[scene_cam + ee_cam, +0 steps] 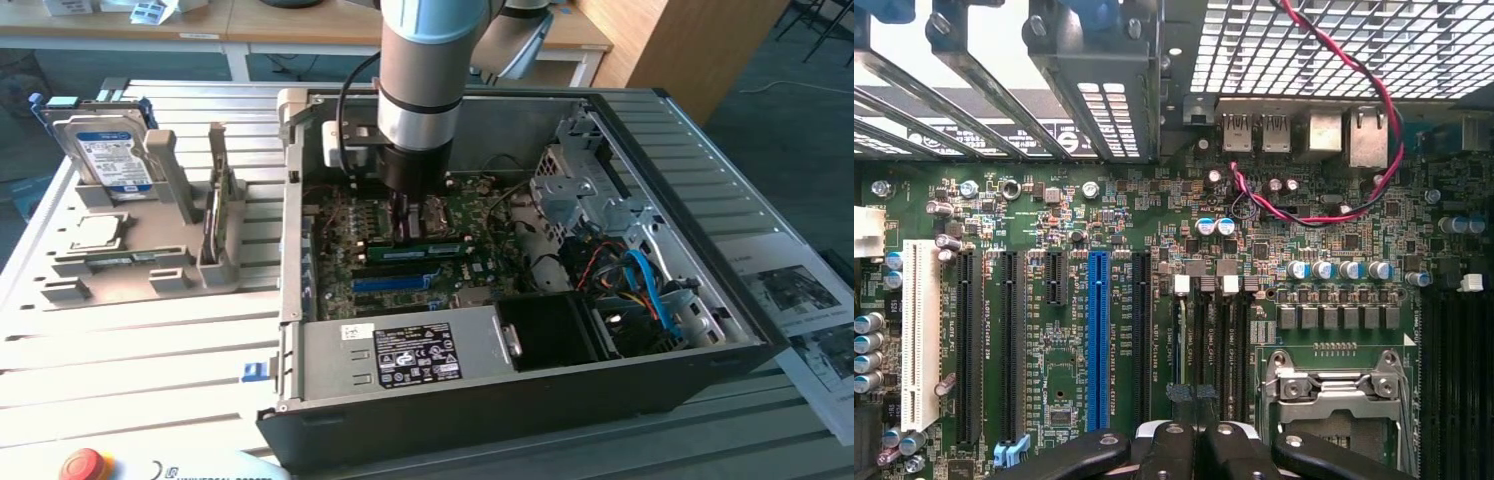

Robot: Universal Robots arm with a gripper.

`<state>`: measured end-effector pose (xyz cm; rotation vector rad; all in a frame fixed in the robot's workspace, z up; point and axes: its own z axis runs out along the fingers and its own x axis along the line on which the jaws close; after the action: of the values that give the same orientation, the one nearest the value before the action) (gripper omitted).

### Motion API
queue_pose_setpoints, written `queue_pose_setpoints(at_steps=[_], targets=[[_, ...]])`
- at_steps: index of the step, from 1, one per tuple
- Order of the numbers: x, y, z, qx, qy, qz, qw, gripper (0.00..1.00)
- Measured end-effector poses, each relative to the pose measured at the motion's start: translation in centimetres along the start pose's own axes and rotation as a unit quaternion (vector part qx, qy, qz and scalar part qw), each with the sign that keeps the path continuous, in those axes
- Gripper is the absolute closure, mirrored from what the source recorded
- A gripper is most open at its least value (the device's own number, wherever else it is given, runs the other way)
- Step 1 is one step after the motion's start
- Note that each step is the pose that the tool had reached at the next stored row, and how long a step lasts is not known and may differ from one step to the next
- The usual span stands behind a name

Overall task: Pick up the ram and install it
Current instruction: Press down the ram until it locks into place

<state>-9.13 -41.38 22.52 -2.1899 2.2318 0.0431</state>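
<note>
Gripper (pixel 415 205) fingers are seen shut, lowered inside the open computer case (pixel 694 345) just above the green motherboard (pixel 1154 215), right over the memory slots (pixel 1219 335). What appears to be the ram (pixel 424 244) is made out lying along those slots, directly under the fingertips, though whether it is fully seated cannot be told. If it is pressed while tilted or misaligned, the stick could jam or the slot latches be damaged.

Robotics lab or test workshop. Slotted aluminium work table (pixel 120 340) carries an opened desktop computer case (pixel 534 400), a grey parts fixture (pixel 147 260), and a red emergency-stop button (pixel 83 465). Wooden desks (pixel 267 25) stand behind; printed instruction sheets (pixel 801 300) lie at the exterior view's right.
</note>
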Motion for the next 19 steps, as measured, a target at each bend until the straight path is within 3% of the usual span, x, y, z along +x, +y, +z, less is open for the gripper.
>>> queue_pose_setpoints(at_steps=[16,19], targets=[[-0.01,0.03,-0.55,-0.0014,0.0,0.0,1.0,0.89],[-0.01,0.48,-0.55,-0.0009,0.0,0.0,1.0,0.89]])
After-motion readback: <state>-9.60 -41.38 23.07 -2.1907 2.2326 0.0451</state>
